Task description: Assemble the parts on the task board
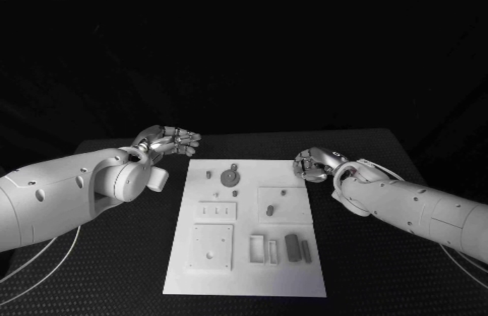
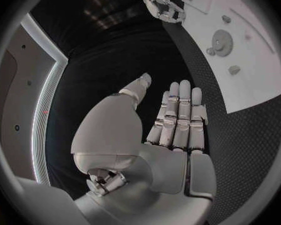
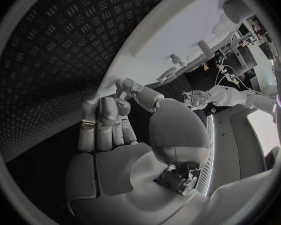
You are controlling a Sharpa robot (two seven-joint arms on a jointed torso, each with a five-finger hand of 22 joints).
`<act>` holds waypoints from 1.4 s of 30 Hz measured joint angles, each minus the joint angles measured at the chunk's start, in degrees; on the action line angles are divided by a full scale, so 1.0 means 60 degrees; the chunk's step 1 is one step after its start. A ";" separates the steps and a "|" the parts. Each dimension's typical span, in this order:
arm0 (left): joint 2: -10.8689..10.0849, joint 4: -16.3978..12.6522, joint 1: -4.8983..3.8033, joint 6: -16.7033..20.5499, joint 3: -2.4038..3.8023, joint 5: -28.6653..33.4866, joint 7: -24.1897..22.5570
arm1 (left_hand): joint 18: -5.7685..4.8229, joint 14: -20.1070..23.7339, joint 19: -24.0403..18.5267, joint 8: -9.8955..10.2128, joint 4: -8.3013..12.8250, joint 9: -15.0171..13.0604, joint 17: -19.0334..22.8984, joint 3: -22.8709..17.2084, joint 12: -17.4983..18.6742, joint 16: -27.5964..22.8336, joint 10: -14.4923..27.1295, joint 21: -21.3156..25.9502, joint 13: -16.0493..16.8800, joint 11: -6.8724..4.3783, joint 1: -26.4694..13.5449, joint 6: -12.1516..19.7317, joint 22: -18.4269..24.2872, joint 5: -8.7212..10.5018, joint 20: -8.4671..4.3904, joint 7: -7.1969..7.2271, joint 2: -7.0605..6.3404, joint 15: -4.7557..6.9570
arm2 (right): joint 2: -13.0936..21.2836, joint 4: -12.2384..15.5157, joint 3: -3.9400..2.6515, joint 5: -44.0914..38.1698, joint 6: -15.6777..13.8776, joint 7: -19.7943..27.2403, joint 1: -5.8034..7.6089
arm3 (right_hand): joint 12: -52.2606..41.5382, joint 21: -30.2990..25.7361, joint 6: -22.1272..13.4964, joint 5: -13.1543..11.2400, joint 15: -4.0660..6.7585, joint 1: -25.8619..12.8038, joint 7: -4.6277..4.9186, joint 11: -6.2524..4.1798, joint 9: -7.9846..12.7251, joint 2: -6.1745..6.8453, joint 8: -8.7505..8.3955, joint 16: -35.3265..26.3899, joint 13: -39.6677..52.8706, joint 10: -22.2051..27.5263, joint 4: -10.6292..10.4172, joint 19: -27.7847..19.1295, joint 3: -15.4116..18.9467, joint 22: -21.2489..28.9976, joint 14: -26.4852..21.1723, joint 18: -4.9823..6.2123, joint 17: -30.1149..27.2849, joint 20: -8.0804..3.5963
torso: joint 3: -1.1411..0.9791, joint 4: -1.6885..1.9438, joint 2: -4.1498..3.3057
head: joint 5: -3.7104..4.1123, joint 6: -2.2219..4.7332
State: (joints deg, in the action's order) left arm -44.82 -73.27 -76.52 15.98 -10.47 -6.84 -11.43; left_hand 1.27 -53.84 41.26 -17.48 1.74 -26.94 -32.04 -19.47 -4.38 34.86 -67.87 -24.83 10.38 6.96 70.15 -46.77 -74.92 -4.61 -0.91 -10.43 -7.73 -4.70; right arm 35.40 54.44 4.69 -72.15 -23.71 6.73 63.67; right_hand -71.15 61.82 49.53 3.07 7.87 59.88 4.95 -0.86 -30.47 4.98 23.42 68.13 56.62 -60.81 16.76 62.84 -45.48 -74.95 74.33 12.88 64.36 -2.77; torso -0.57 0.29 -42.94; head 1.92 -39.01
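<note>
head view: the board (image 1: 244, 274) lies mid-table with grey parts (image 1: 294, 247) on it. the left hand (image 1: 171, 142) hovers off its far left corner, the right hand (image 1: 315, 164) at its far right edge.

left wrist view: left fingers (image 2: 178, 120) straight, side by side, holding nothing; a gear (image 2: 223, 36) sits on the board.

right wrist view: right fingers (image 3: 106, 120) curled in, empty.

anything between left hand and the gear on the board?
Head view: between the left hand and the gear lie bare black table, then the task board edge with a small peg.
</note>
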 measured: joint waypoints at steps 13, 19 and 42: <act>-0.0018 -0.0081 -0.0002 -0.0013 0.0002 -0.0054 0.0018 | 0.0001 0.0000 0.0000 0.0000 0.0021 -0.0026 0.0000 -0.0021 0.0000 0.0000 0.0000 0.0000 0.0027 0.0000 -0.0085 -0.0034 0.0001 0.0000 0.0000 0.0034 0.0007 0.0000 | -0.0093 0.0259 -0.0004 -0.0846 -0.0064 -0.0748 0.0010 | 0.0000 0.0050 0.0029 0.0000 -0.0001 -0.0037 -0.0029 -0.0034 -0.0135 0.0038 0.0052 0.0000 0.0011 -0.0034 0.0001 0.0037 -0.0053 0.0000 0.0001 0.0005 -0.0001 -0.0036 | 0.0009 -0.0004 0.0000 | -0.0016 0.0005; -0.0019 -0.0077 -0.0002 -0.0014 0.0002 -0.0064 0.0023 | 0.0000 0.0000 0.0000 0.0000 0.0021 -0.0025 0.0000 -0.0021 0.0000 0.0000 0.0000 0.0000 0.0027 0.0000 -0.0085 -0.0034 0.0001 0.0000 0.0000 0.0034 0.0007 0.0000 | -0.0207 0.0259 -0.0004 -0.1044 -0.0057 -0.0935 0.0012 | 0.0000 0.0050 0.0030 0.0000 0.0010 -0.0037 -0.0029 -0.0035 -0.0166 0.0038 0.0052 0.0000 0.0011 -0.0035 -0.0026 0.0037 -0.0079 0.0001 0.0034 0.0005 -0.0002 -0.0035 | 0.0009 0.0002 0.0000 | -0.0010 0.0006; -0.0007 -0.0045 -0.0002 -0.0018 0.0002 -0.0077 0.0032 | 0.0000 0.0000 0.0000 0.0000 0.0044 -0.0023 -0.0001 -0.0044 0.0000 0.0000 0.0000 0.0000 0.0025 0.0000 -0.0118 -0.0034 0.0003 0.0000 0.0000 0.0034 0.0040 0.0000 | -0.0255 0.0127 0.0006 -0.0791 0.0013 -0.0886 0.0002 | 0.0001 0.0048 0.0058 0.0000 0.0037 -0.0074 -0.0058 -0.0068 -0.0214 0.0075 0.0052 0.0000 0.0010 -0.0067 -0.0026 0.0087 -0.0078 0.0003 0.0030 0.0008 -0.0004 -0.0053 | -0.0016 -0.0005 0.0005 | -0.0020 -0.0022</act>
State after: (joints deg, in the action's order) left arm -44.86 -73.54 -76.53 15.87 -10.46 -7.30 -11.24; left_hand 1.27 -53.84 41.26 -17.48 2.00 -27.08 -32.04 -19.73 -4.38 34.86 -67.87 -24.83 10.53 6.96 69.45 -46.98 -74.90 -4.61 -0.91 -10.23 -7.49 -4.70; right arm 33.87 55.20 4.72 -76.89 -23.63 1.41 63.68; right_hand -71.15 62.11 49.88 3.07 8.09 59.44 4.60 -1.27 -31.75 5.43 23.73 68.13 56.68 -61.21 16.60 63.36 -45.95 -74.93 74.51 12.93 64.34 -3.09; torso -0.66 0.26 -42.91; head 1.80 -39.14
